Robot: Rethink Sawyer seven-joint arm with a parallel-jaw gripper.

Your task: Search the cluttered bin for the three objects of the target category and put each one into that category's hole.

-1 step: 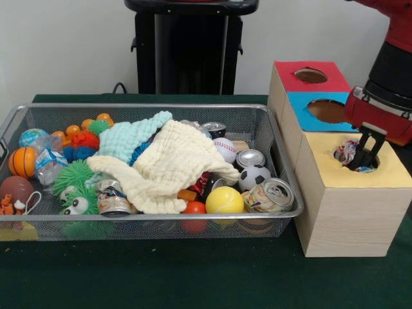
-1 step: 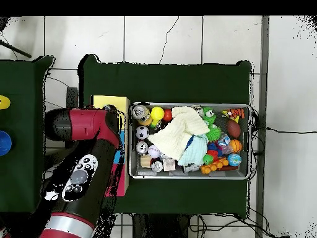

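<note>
Green cloth covered the table in the front view, and on it sat the wire bin, well off to the picture-left of the gripper. Near the bin's front rim lay a yellow ball, a crushed can and a small orange-red ball; a cream cloth and a pale blue cloth were heaped over the middle, with a soccer ball, a baseball and more cans behind them. A green spiky toy with eyes and a basketball lay at the end farthest from the gripper. The gripper reached down into the round hole of the yellow-topped box, its black fingers standing close together inside the opening beside a crumpled, multicoloured thing; whether they gripped it I cannot tell. Behind the gripper stood the blue-topped box and then the red-topped box, each with its own hole.

From overhead, the red arm lay across the row of boxes, hiding the gripper itself. Only a part of the yellow box top showed beyond the arm. The bin lay just beside the boxes, the cream cloth at its centre and the yellow ball in the corner nearest the yellow box.
</note>
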